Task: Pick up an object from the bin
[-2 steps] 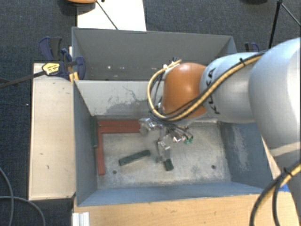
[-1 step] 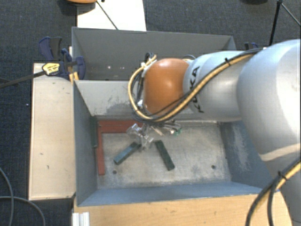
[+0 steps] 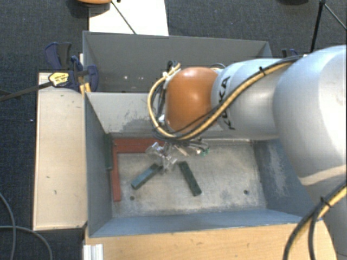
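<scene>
My gripper (image 3: 166, 163) reaches down into the middle of the bin, its metal fingers just under the orange wrist cover. It stands right at the upper end of a dark green flat bar (image 3: 145, 177) that lies slanted on the bin floor, pointing down-left. A second dark green bar (image 3: 190, 179) lies just right of the fingers, slanted down-right. A red-brown L-shaped piece (image 3: 116, 169) lies along the bin's left and back walls, its upper arm reaching to the gripper.
The arm comes in from the right and hides the bin's back middle. Bare bin floor stretches to the right of the two bars and along the front wall.
</scene>
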`<action>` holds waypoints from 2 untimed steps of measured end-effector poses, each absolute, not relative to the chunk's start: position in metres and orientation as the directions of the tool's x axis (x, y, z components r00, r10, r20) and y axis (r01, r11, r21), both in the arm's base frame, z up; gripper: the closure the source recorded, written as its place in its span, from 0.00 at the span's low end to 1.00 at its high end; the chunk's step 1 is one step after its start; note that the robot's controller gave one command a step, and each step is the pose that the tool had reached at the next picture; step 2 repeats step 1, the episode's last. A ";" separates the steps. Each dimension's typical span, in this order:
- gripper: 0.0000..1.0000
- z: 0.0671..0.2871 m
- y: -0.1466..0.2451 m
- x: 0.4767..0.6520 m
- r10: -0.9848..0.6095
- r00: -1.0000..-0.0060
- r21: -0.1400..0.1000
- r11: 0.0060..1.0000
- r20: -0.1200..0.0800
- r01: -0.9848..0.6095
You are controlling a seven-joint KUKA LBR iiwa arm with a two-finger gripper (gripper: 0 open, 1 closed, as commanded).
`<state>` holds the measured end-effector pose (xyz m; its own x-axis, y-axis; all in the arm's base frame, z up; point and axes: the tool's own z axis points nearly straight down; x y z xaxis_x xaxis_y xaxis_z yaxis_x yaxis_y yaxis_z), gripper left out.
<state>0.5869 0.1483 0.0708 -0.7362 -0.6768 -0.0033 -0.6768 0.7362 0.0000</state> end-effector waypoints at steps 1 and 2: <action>1.00 0.221 0.153 0.568 -0.692 -0.722 -0.001 0.722 -0.004 -0.692; 1.00 0.221 0.153 0.568 -0.692 -0.722 -0.001 0.722 -0.004 -0.692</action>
